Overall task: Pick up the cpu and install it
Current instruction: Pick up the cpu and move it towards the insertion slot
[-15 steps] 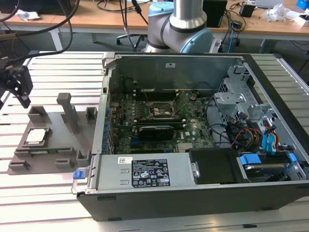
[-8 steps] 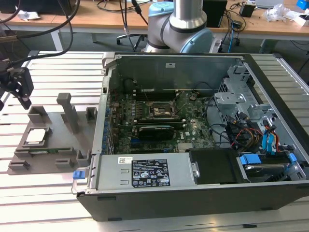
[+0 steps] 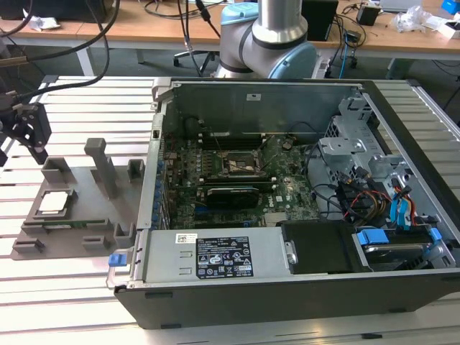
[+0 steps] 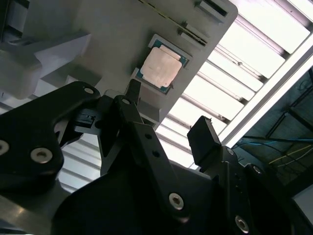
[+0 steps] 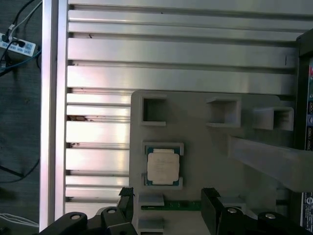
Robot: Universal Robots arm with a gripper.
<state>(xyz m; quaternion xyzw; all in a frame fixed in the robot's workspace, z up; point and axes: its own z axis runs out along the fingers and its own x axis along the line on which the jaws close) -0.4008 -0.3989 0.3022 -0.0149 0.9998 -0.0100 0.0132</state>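
Claw: gripper point(image 5: 167, 196) part open, empty, near the cpu point(image 5: 163, 165).
Surface: slatted metal table point(image 3: 65, 287).
Room: wooden desk point(image 3: 144, 32) behind.

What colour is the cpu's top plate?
The cpu top is silvery-white, best in the first wrist view.

Even overhead light fills the room, and the table slats point(image 4: 254, 54) throw back strong white glare in the second wrist view, washing out their edges. The cpu point(image 5: 163, 166) top carries a pale pinkish sheen in both wrist views, while the gripper point(image 4: 166, 107) reads as a near-black, underlit mass in front. In the exterior view the computer case point(image 3: 287, 302) interior lies in shade, and the tray point(image 3: 93, 208) blocks cast only short, soft shadows.
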